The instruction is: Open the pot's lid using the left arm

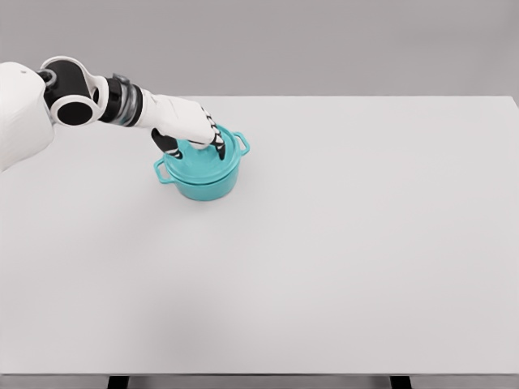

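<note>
Left hand (193,130) curled down over teal pot (203,168) lid (209,156) directly beneath it, grasp on knob not clearly visible; weak pinch could slip or drag the whole pot.

Pot (209,185): teal throughout, body and both side handles. Lid (212,159): same teal, no pattern. Left hand (191,128): white shell, fingers (218,147) banded black and white. Arm (97,101): white, with black joint sections and a grey ribbed wrist. Surface (324,243): plain pale grey. Backdrop: darker grey.
</note>
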Robot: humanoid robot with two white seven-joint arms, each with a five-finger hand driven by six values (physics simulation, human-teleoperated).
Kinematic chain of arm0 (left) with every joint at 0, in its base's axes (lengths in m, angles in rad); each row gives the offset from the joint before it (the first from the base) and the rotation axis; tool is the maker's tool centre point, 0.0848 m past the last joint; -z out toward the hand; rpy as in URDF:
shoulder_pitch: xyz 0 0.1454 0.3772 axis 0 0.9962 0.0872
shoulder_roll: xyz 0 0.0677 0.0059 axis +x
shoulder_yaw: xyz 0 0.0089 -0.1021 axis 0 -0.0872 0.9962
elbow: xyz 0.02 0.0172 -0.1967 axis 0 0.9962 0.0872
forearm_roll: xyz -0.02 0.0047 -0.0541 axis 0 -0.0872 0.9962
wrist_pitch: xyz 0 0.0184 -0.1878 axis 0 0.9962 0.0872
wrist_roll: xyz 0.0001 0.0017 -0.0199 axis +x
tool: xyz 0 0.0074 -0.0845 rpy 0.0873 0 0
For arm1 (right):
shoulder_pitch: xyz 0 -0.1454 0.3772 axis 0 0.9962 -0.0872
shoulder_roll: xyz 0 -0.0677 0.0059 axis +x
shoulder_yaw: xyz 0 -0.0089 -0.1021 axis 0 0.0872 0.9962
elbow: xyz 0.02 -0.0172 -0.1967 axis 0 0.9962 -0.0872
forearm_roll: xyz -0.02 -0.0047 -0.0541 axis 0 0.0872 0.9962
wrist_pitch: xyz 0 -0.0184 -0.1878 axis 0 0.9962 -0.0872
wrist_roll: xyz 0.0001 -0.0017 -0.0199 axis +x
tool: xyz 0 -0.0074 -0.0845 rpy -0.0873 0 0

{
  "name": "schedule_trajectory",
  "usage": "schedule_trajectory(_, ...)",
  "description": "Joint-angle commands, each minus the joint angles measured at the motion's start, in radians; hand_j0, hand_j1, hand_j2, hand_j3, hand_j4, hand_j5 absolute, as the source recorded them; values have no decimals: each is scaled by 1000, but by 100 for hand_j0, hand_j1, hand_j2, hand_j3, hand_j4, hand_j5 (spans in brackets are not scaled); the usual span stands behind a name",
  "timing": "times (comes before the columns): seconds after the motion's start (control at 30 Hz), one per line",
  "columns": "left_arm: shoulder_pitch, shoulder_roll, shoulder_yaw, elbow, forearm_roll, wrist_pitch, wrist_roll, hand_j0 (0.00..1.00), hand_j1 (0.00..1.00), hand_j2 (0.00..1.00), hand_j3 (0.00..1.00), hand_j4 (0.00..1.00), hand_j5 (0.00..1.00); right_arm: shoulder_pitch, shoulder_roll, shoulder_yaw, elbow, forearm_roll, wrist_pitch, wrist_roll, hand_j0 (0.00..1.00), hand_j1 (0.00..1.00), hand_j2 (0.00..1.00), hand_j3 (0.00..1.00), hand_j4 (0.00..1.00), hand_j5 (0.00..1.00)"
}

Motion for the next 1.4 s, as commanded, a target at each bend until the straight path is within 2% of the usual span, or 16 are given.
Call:
schedule_trajectory(0.0,0,-1,-2,4,-18,-5,-2,69,69,69,69,69,69,0,0,0,0,0,0,0,100,100,100,100,100,100)
schedule_trajectory(0.17,-2,2,-2,3,-20,-5,-2,63,63,63,63,63,63,0,0,0,0,0,0,0,100,100,100,100,100,100)
schedule_trajectory(0.27,-2,7,-2,3,-18,-7,-2,54,54,54,54,54,54,0,0,0,0,0,0,0,100,100,100,100,100,100)
schedule_trajectory(0.43,-2,14,2,1,-17,-7,-2,45,45,45,45,45,45,0,0,0,0,0,0,0,100,100,100,100,100,100)
schedule_trajectory(0.6,-8,37,6,-2,-13,-8,-2,39,39,39,39,39,39,0,0,0,0,0,0,0,100,100,100,100,100,100)
schedule_trajectory(0.77,-28,80,11,-7,-12,-13,-2,38,38,38,38,38,38,0,0,0,0,0,0,0,100,100,100,100,100,100)
schedule_trajectory(1.07,-41,266,25,-4,-33,-19,-2,38,38,38,38,38,38,0,0,0,0,0,0,0,100,100,100,100,100,100)
schedule_trajectory(1.23,-28,272,23,19,-46,-16,-2,40,40,40,40,40,40,0,0,0,0,0,0,0,100,100,100,100,100,100)
schedule_trajectory(1.37,17,232,23,75,-75,-11,-2,42,42,42,42,42,42,0,0,0,0,0,0,-1,100,100,100,100,100,100)
